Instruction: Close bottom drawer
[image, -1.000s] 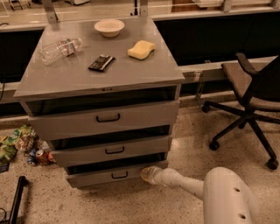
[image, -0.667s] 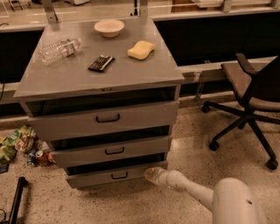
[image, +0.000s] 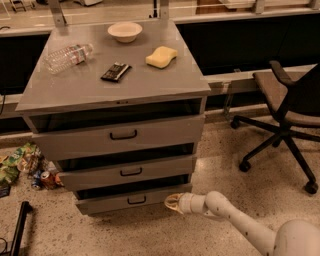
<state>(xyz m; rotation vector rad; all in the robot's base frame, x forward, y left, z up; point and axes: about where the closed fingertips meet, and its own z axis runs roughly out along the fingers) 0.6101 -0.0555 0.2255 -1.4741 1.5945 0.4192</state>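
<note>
Camera view, gripper (image: 173, 202) at ajar bottom drawer (image: 131, 200) right edge, grip state unclear.

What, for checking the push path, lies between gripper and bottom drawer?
Nothing; in the camera view the gripper is at the bottom drawer, near its right end.

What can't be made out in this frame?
- Camera view: inside of the bottom drawer, dark under the middle drawer.
- Whether the gripper, low at that drawer's right corner, touches it: angle hides contact.
- Office chair: cut by right edge.
- Black packet on top: label too small.
</note>
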